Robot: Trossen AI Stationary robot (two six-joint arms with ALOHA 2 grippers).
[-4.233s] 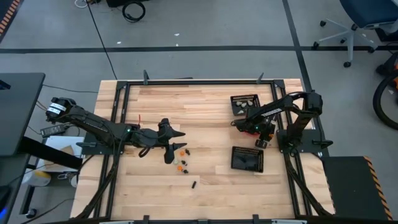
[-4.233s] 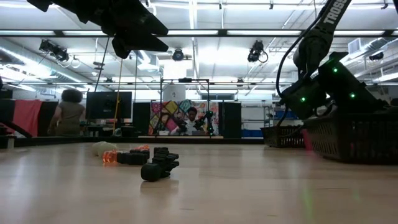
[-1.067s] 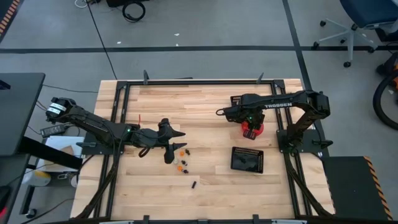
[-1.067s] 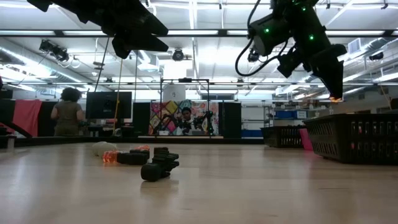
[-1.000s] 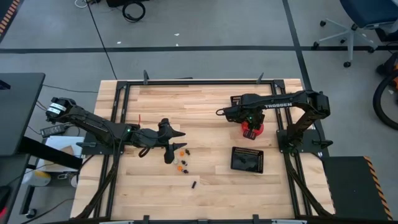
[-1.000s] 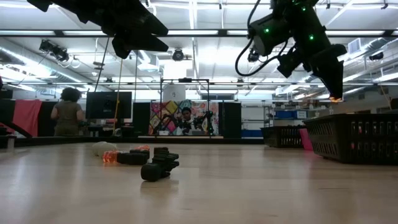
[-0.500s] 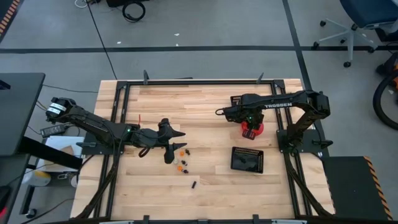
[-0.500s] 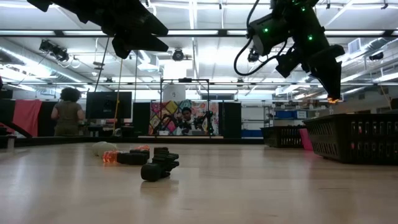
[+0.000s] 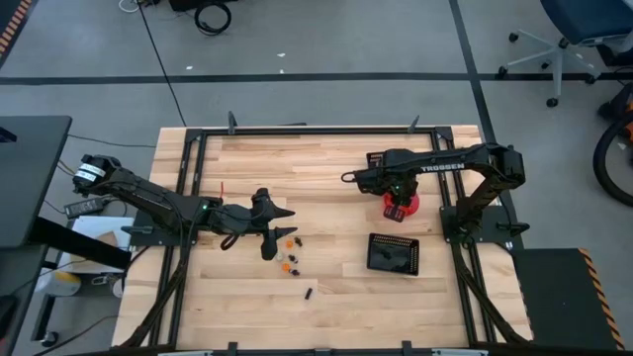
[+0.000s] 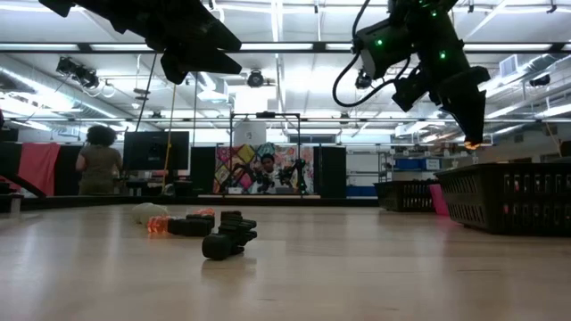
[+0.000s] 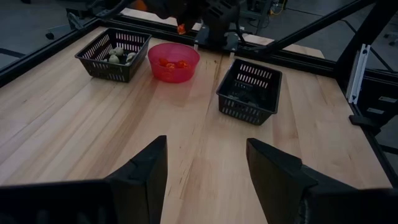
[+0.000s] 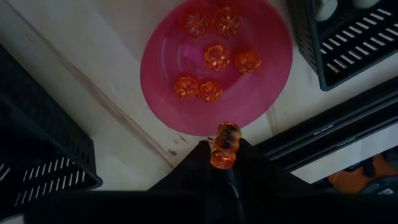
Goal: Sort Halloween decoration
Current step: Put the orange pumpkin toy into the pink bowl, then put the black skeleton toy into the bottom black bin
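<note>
Up high, on the right side of the top-down picture, the right gripper (image 12: 222,148) hangs over the pink-red bowl (image 12: 168,81). Its fingers are pinched on one little orange pumpkin (image 12: 224,143), which sits between the tips. I think it is held up there so it can drop in with its friends: six orange pumpkins (image 12: 214,57) already lie in the bowl. The pumpkin is just above the bowl's near rim, not over its middle, so it might miss if let go now.

Two square black mesh trays flank the bowl. In the left wrist picture, the far tray (image 11: 113,55) at upper left holds pale cream trinkets (image 11: 118,55). The near tray (image 11: 249,91) is right of the bowl; what is in it is too dark to tell.

Over at the left middle of the top-down picture, the left gripper (image 9: 271,223) waits with its fingers partly open and nothing in them. It floats just beside the unsorted pile (image 9: 289,259) of tiny orange and black bits on the wooden table (image 9: 326,297). One black piece (image 9: 308,294) lies a little apart, lower in the picture. So lots of sorting is left, I would say.
</note>
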